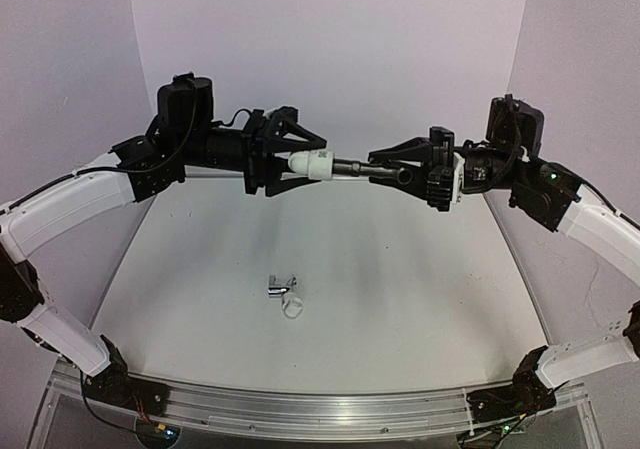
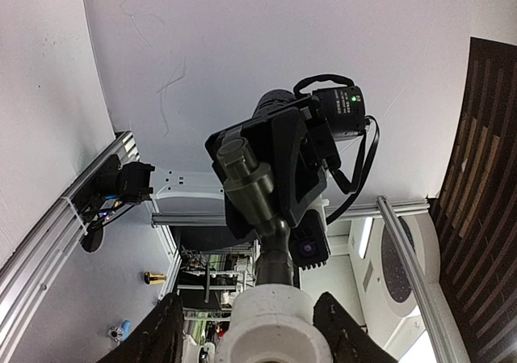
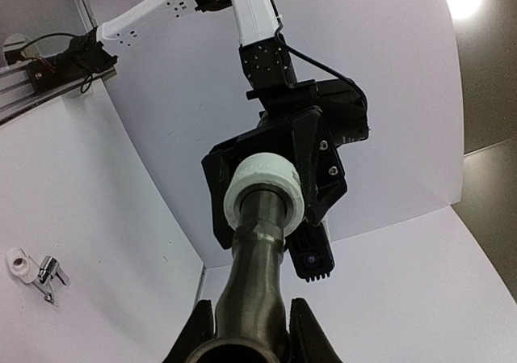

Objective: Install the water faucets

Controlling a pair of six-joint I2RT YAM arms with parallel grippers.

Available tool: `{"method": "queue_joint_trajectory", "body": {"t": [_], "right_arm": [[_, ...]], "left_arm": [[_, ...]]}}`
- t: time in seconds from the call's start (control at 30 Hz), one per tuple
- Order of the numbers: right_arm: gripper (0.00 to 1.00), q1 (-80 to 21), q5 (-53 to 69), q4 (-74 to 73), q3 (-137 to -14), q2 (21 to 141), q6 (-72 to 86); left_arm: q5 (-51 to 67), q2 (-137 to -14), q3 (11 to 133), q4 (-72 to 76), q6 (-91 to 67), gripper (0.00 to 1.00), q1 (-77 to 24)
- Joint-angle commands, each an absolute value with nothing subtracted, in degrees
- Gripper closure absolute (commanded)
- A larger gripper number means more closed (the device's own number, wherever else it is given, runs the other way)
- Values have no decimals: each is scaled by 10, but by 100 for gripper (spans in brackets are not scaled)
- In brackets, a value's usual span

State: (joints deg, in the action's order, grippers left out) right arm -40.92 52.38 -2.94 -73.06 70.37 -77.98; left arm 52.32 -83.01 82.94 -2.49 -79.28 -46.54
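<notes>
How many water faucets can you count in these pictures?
2. A dark faucet is held in mid-air by the right tool, joined to a white fitting. A chrome faucet lies on the table. No others show.

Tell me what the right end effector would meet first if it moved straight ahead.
Probably the white pipe fitting in the left end effector; the held black faucet already reaches it.

The black faucet (image 1: 372,172) is matte, the chrome faucet (image 1: 279,287) shiny, the elbow fitting (image 1: 310,165) and ring (image 1: 293,309) white.
</notes>
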Motion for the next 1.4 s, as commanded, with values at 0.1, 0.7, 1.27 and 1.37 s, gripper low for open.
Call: {"method": "queue_joint_trajectory", "body": {"t": [0.1, 0.7, 1.27, 1.37], "right_arm": [[100, -413, 525, 13, -750, 700, -756], [100, -413, 517, 10, -748, 703, -760], [100, -414, 523, 6, -756, 708, -735], [100, -414, 524, 7, -764, 711, -676]], "left_arm": [[567, -843, 854, 38, -801, 47, -468], [601, -841, 834, 81, -844, 42, -473], [597, -853, 861, 52, -785, 70, -477], [563, -833, 855, 50, -740, 80, -477]]}}
